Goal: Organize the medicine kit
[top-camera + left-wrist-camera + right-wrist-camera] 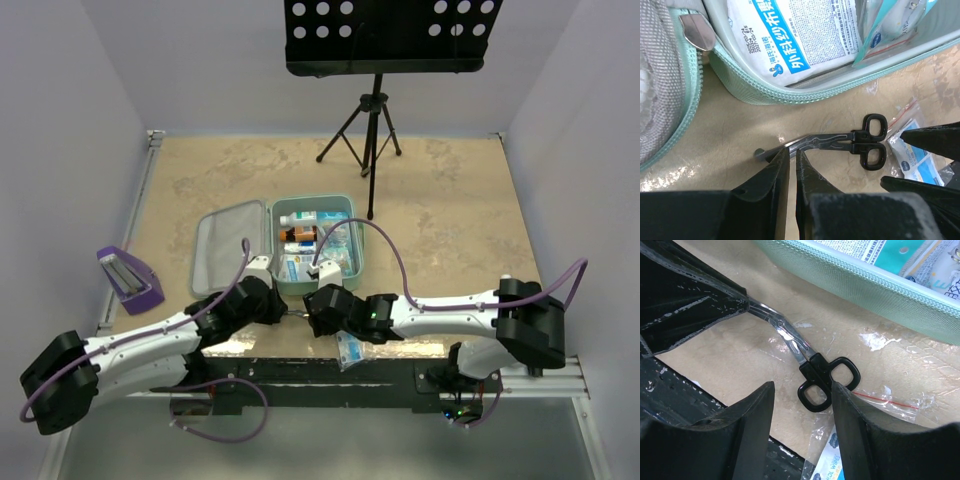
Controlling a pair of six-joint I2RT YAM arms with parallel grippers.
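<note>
The mint-green medicine kit [352,205] lies open mid-table, lid [228,247] flat to its left, packets and bottles inside. Its zipped wall shows in the left wrist view [765,92] and the right wrist view [865,285]. Black-handled scissors [840,141] lie flat on the table just in front of it. My left gripper [790,151] is shut to a thin slit, its tips over the scissors' blade. My right gripper [802,386] is open, one finger on each side of one of the scissors' handle loops [827,377]. Both grippers meet at the kit's front edge, the left [284,312] and the right [316,308].
A clear bag of alcohol wipes [352,352] lies at the table's front edge, right under my right gripper [837,460]. A purple holder [130,278] stands at the far left. A music stand's tripod [368,135] stands behind the kit. White walls enclose the table.
</note>
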